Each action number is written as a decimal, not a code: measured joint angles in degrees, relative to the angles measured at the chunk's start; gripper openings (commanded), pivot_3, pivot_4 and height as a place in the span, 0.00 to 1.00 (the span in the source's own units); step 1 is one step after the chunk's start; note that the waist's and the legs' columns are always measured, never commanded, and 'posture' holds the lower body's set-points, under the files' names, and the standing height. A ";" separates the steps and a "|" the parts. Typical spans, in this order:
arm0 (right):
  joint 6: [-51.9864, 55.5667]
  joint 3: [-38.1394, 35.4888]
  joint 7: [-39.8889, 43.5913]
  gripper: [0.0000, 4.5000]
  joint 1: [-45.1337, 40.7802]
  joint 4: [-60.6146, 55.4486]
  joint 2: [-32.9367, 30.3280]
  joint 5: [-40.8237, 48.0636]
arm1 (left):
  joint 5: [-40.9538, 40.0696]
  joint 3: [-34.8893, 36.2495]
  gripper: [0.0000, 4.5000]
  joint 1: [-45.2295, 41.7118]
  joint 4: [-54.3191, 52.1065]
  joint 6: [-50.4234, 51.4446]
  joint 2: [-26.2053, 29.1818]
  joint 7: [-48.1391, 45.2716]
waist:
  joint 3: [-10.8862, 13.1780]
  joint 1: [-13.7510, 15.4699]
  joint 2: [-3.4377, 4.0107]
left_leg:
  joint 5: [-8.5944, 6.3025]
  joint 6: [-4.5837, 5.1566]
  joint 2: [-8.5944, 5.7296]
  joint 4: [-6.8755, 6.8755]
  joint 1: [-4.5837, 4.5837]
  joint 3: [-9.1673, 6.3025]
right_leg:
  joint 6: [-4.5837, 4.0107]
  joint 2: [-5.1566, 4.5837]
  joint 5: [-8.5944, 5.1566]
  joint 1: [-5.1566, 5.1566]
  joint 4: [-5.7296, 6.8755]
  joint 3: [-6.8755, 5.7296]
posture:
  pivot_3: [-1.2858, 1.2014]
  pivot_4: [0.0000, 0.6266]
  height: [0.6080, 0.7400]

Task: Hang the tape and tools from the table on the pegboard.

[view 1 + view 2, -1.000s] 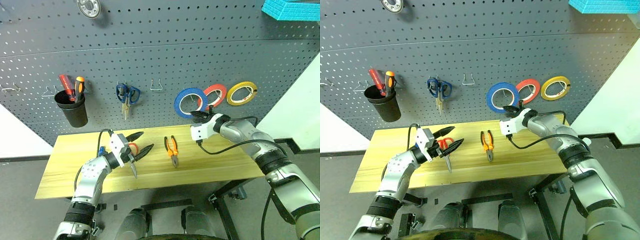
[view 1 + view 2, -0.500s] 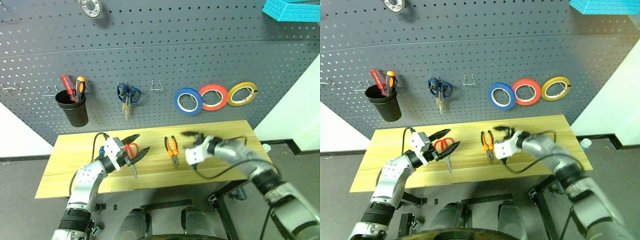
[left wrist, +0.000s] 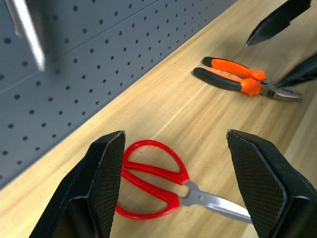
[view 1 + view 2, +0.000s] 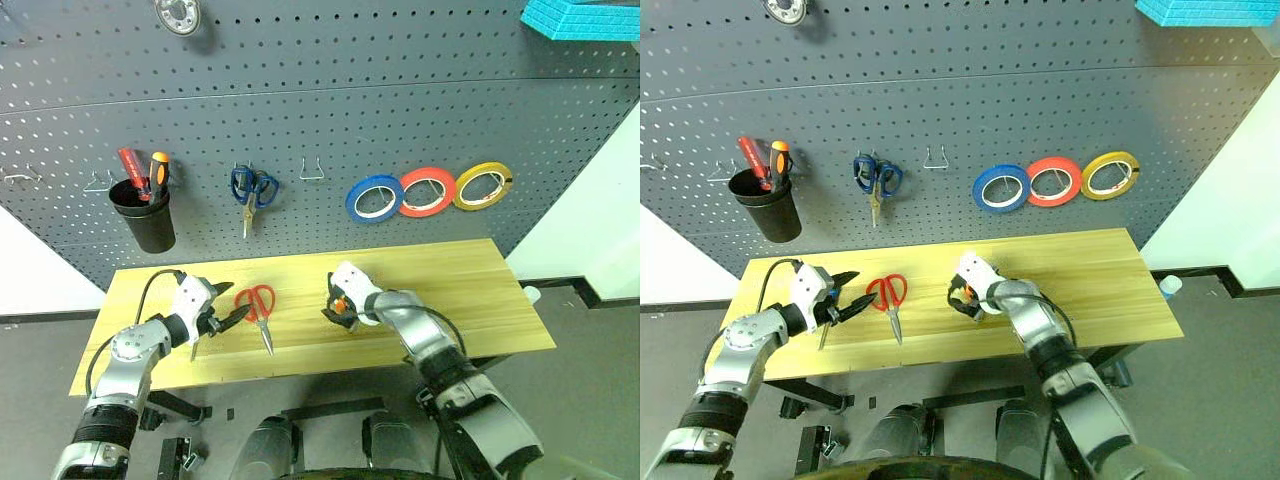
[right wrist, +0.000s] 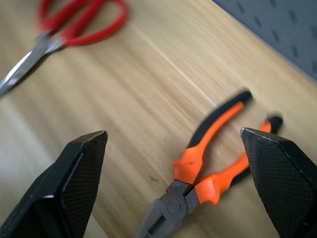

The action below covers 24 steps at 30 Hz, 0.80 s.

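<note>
The blue tape (image 4: 375,198) hangs on a hook of the dark pegboard (image 4: 400,100). Red-handled scissors (image 4: 258,303) lie flat on the wooden table (image 4: 460,290), left of centre. The orange-and-black pliers (image 5: 213,168) lie at mid-table, jaws toward the front. My right gripper (image 4: 333,307) hovers right over the pliers, open, its fingers (image 5: 74,183) spread to either side with nothing held. My left gripper (image 4: 226,318) is open and empty, just left of the scissors (image 3: 153,178) and pointing at their handles.
On the pegboard, a red tape roll (image 4: 427,192) and a yellow one (image 4: 483,186) hang beside the blue roll. Blue-handled scissors (image 4: 254,188) and a black cup (image 4: 142,218) holding screwdrivers hang further left. A bare hook (image 4: 313,170) sits between the scissors and the tape rolls.
My right arm came down from the pegboard, leaving the blue tape hanging, rolled its wrist and opened over the pliers. My left gripper drew back leftward from the scissors, which stayed put.
</note>
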 measured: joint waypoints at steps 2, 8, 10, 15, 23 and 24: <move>4.06 -1.67 -3.29 1.00 -2.29 2.32 2.21 0.78 | 0.02 0.04 0.76 -0.12 0.82 0.05 0.91 -0.97 | 0.01 -0.18 0.02 | 0.00 0.00 0.01 -0.14 0.04 0.00 | 0.01 0.02 0.00 -0.04 0.01 0.00 | 0.51 0.14 1.00; 8.70 -6.69 -12.83 1.00 -7.42 11.66 5.09 2.28 | 0.37 0.03 0.76 -0.10 3.22 -0.16 1.71 -1.98 | 0.04 -0.30 0.07 | 0.05 -0.07 0.02 -0.41 0.05 -0.02 | 0.03 0.04 -0.02 -0.17 0.00 0.00 | 0.51 0.13 1.00; 9.09 -7.23 -14.42 1.00 -8.42 14.13 6.08 2.80 | 0.34 0.10 0.76 -0.11 3.22 -0.46 1.71 -2.03 | 0.04 -0.58 0.07 | 0.05 -0.07 0.02 -0.43 0.05 -0.01 | 0.04 0.04 -0.02 -0.17 0.00 0.01 | 0.51 0.13 1.00; 9.39 -9.57 -16.58 1.00 -11.19 19.80 9.00 5.42 | -0.11 0.25 0.76 0.05 3.11 -0.53 1.59 -2.35 | 0.05 -1.85 0.09 | 0.06 -0.08 0.02 -0.42 0.07 -0.02 | 0.19 0.04 0.06 -0.17 0.02 0.02 | 0.51 0.13 1.00; 4.94 -12.59 -21.64 1.00 -17.15 31.24 10.07 7.38 | -1.01 0.26 0.76 1.06 2.51 -0.34 0.94 -3.72 | 0.08 -3.12 0.13 | 0.06 -0.07 0.03 -0.43 0.08 -0.06 | 0.19 0.05 0.06 -0.17 0.04 0.02 | 0.51 0.14 1.00; 4.20 -12.80 -22.24 1.00 -17.69 32.55 10.19 7.45 | -1.25 0.26 0.76 1.06 2.27 -0.33 0.82 -3.79 | 0.08 -3.13 0.14 | 0.06 -0.07 0.03 -0.43 0.08 -0.07 | 0.19 0.05 0.06 -0.17 0.04 0.02 | 0.51 0.14 1.00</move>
